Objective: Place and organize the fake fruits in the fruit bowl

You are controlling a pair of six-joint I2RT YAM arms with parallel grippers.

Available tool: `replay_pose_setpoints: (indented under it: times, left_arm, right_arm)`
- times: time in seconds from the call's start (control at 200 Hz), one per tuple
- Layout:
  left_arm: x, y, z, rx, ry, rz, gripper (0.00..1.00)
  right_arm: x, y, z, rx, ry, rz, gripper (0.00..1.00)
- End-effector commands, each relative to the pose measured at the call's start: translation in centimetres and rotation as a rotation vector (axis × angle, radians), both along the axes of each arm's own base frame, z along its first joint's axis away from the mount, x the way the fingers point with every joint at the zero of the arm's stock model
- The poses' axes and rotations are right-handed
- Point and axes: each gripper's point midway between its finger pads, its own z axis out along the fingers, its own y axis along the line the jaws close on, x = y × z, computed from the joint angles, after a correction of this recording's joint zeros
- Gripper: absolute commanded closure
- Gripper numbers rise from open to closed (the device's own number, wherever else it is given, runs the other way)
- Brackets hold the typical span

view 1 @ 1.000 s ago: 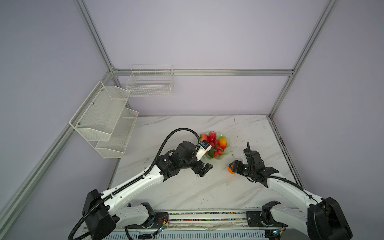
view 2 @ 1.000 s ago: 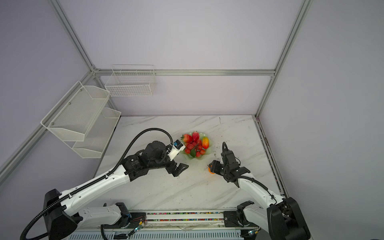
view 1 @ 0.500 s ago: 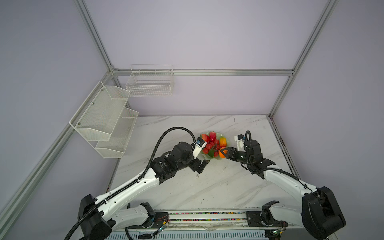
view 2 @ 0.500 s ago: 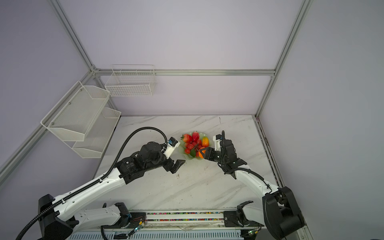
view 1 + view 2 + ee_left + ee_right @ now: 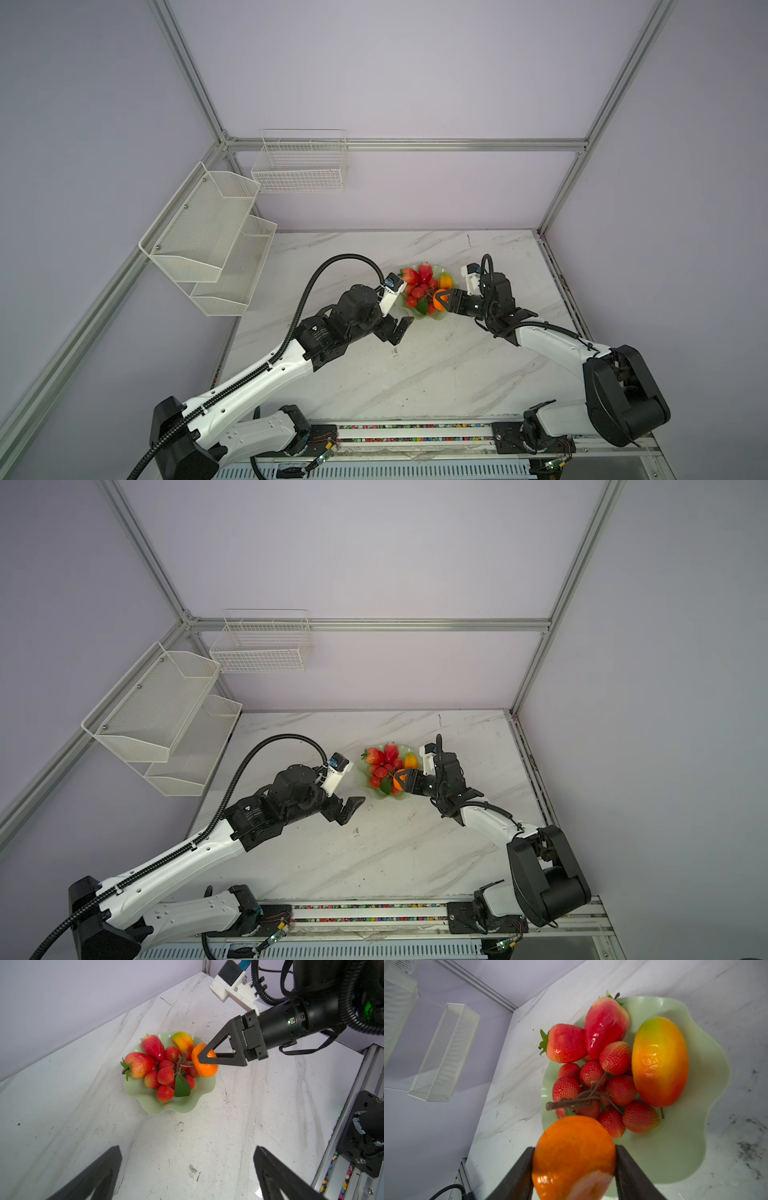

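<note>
Gripping the orange with the right end effector, one finger on each side, up in the air over the near edge of the fruit bowl. Keep that squeeze until the orange is low.

Aim for the bare green spot just below the right end effector and a little to its side, next to the lychee cluster and near the red-yellow fruit. Go down slowly. Watch the brown stem poking up just ahead of the fingertips, and try not to bump it and drag the whole bunch. Stay off the two strawberries further ahead. Let go only when touching the dish, to stop a likely roll off the wavy rim onto the table. Then pull straight back.

Leave the left end effector hanging where it is, spread wide and holding nothing, off to the side of the bowl and well apart from the right one.

Compared with a second ago: carried the orange from low over the table, short of the bowl, up and forward to the rim. Same grip all the way. Hardly any move by the left end effector, wide open then and now. Same four fruits lying in the bowl.
</note>
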Motion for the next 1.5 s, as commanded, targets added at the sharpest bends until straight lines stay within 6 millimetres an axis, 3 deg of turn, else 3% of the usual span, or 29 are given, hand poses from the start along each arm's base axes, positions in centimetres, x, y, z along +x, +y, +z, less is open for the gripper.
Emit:
replay_pose_setpoints:
  times: [0.0, 0.235, 0.535, 0.72, 0.86, 0.975, 1.14, 1.285, 1.38, 1.495]
  left_arm:
    - [0.1, 0.2, -0.3, -0.012, -0.005, 0.013, 0.0]
    - [0.1, 0.2, -0.6, -0.011, 0.002, 0.013, 0.0]
    - [0.0, 0.4, -0.6, -0.011, 0.006, 0.018, 0.0]
    - [0.0, 0.5, -0.4, -0.013, -0.001, 0.023, 0.0]
    - [0.7, 1.4, 0.4, -0.016, -0.042, 0.074, 0.0]
    - [2.6, 4.3, 1.3, -0.003, -0.125, 0.249, 0.0]
    - [4.8, 12.5, 1.1, -0.02, -0.188, 0.626, 0.0]
    - [4.3, 19.7, -0.6, 0.025, -0.284, 0.902, 0.0]
    - [3.2, 24.5, -2.2, 0.111, -0.357, 1.133, 0.0]
    - [3.9, 27.0, -5.9, 0.135, -0.353, 1.22, 0.0]
  right_arm:
    - [0.6, 0.4, -0.1, -0.016, -0.029, 0.012, 0.43]
    - [0.9, 0.5, -1.8, -0.036, -0.007, 0.024, 0.41]
    - [1.4, 0.4, -2.2, -0.064, -0.009, 0.018, 0.3]
    - [1.7, 0.3, -1.1, -0.07, -0.028, 0.009, 0.26]
    - [2.0, -0.4, 1.2, -0.093, -0.071, -0.017, 0.26]
    - [1.8, -2.3, 3.9, -0.113, -0.116, -0.116, 0.22]
    - [1.7, -8.7, 4.9, -0.127, -0.124, -0.389, 0.06]
    - [2.3, -16.6, 5.7, -0.156, -0.185, -0.629, 0.03]
    - [2.6, -19.9, 6.9, -0.281, -0.307, -0.768, 0.03]
    - [2.3, -24.0, 7.8, -0.421, -0.45, -0.966, 0.03]
